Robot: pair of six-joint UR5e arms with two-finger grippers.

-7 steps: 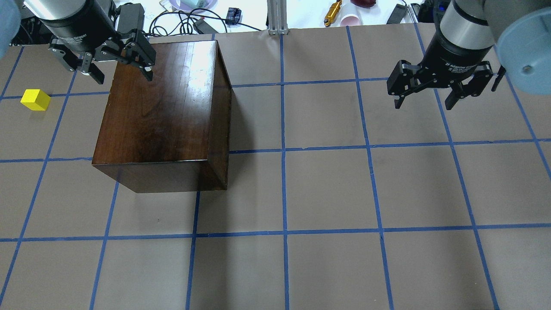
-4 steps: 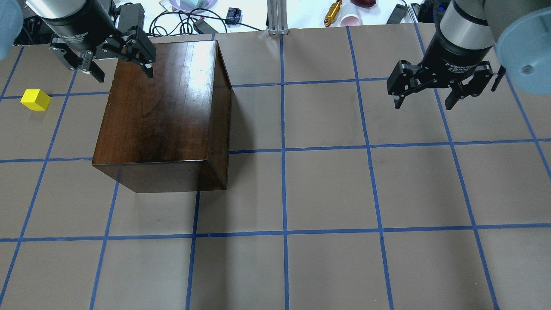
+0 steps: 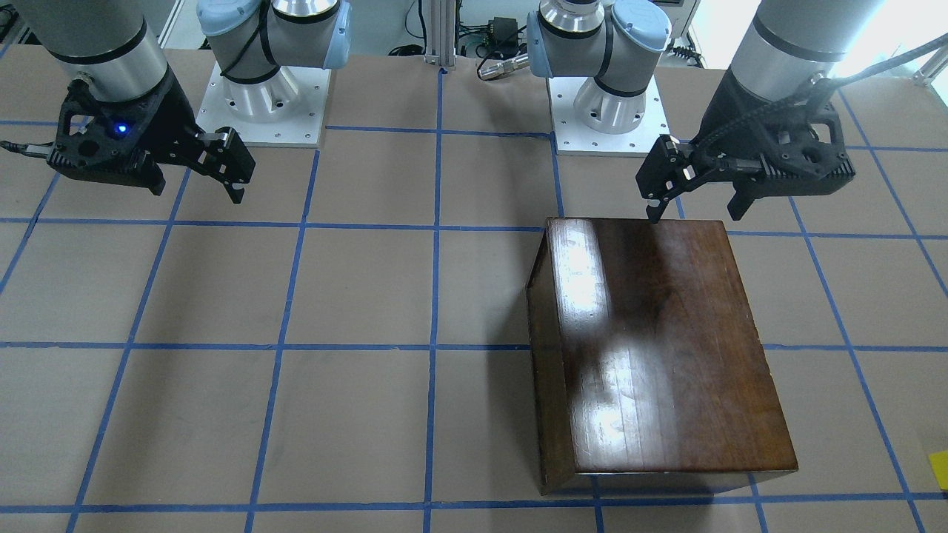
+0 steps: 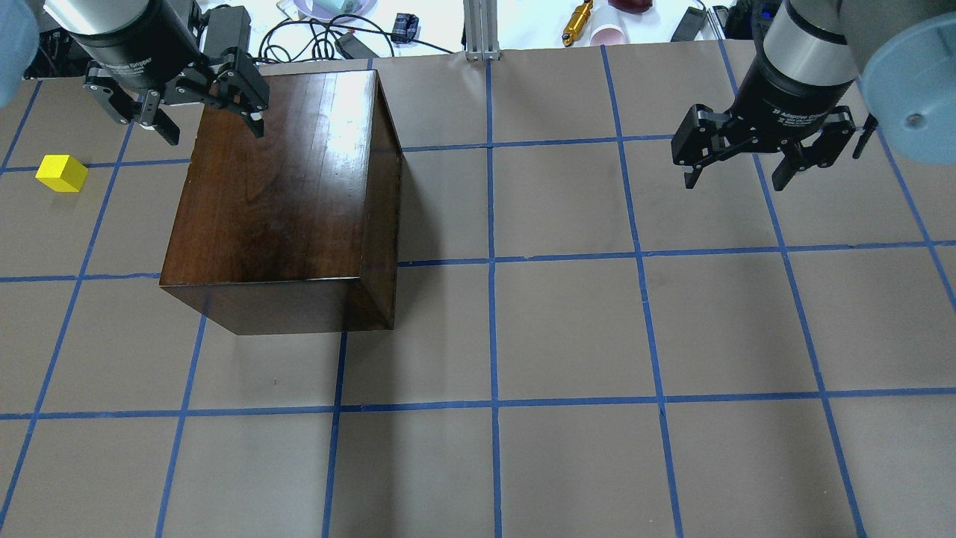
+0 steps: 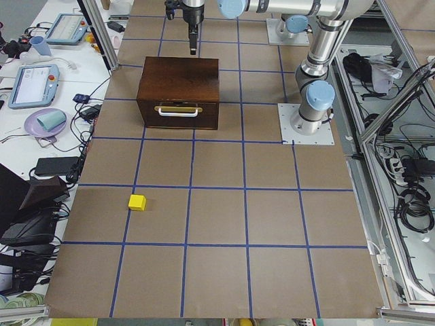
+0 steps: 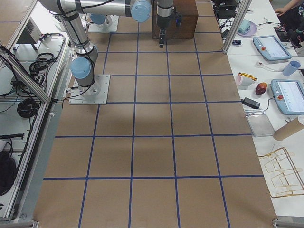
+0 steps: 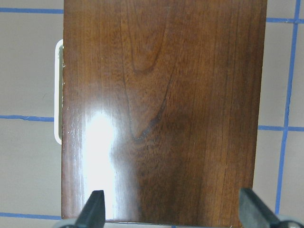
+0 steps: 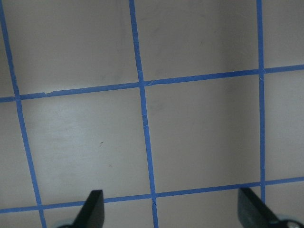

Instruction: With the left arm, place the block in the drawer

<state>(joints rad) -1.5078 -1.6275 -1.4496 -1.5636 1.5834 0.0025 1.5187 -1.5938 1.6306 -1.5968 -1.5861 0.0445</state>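
Broadly, the brown paper-covered table (image 4: 567, 336) with its blue tape grid carries the glossy dark-brown wooden box (image 4: 284, 187) at far left, unmoved. Its dark-fronted drawer (image 5: 178, 114) with a pale handle (image 5: 178, 108) sits shut, facing left. The black left gripper (image 4: 215, 134) hangs over the box's far edge, jaws wide apart, just as a second ago. The black right gripper (image 4: 736, 183) hovers unchanged at far right, jaws apart and empty. The small yellow cube block (image 4: 62, 172) rests on the table, well left of the box.
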